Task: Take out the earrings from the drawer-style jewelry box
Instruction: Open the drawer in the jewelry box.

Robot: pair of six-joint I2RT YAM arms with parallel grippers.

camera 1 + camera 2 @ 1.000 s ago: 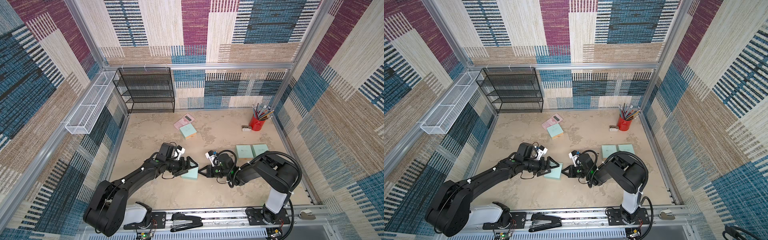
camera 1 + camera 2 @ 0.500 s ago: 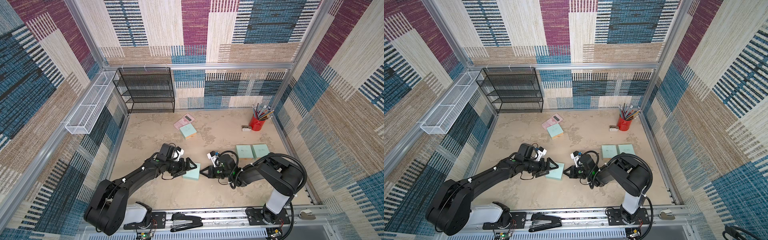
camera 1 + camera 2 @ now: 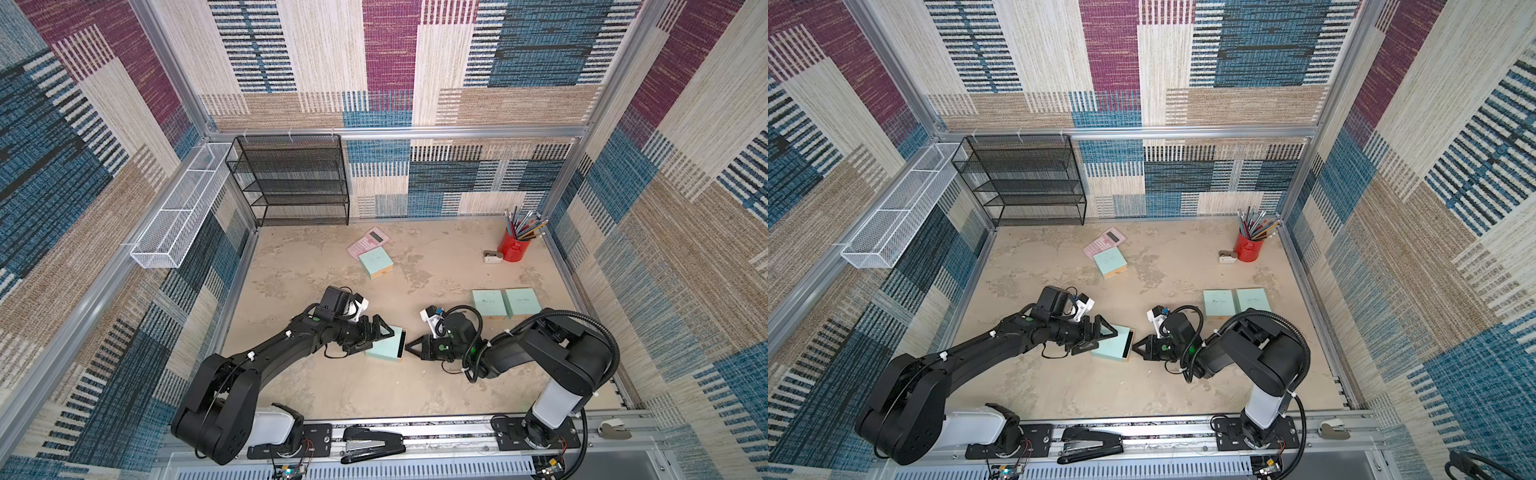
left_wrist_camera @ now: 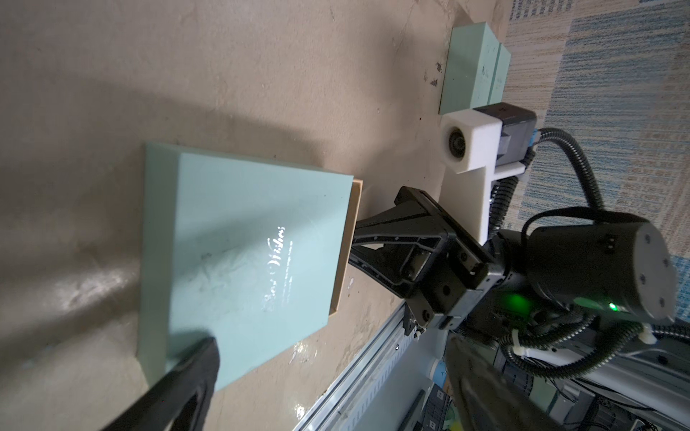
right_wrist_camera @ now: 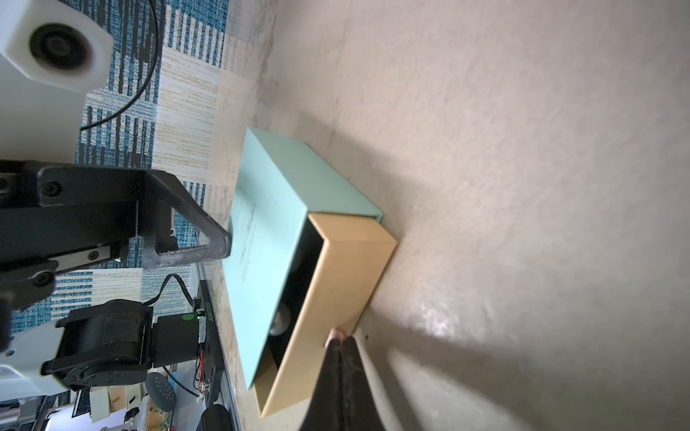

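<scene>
Earrings [image 5: 279, 322]: pale glints in the dark gap of the part-open drawer [image 5: 351, 276]; jewelry box [image 3: 384, 345] sits lower centre in both top views. My right gripper [image 5: 340, 340] is clenched on what seems a pink tab [image 5: 337, 331] at drawer front, left gripper [image 3: 374, 337] spread wide, one finger pressing the box top. Pull straight & level; bare counter [image 3: 374, 395] toward frame bottom gives room.

Patchwork woven walls [image 3: 390, 62] of blue, maroon and beige, framed by aluminium rails [image 3: 457, 132], enclose a mottled beige surface [image 3: 449, 249]. A black mesh rack [image 3: 297, 183] stands at the back. A white wire basket [image 3: 183, 208] hangs on the side wall beside it.
</scene>
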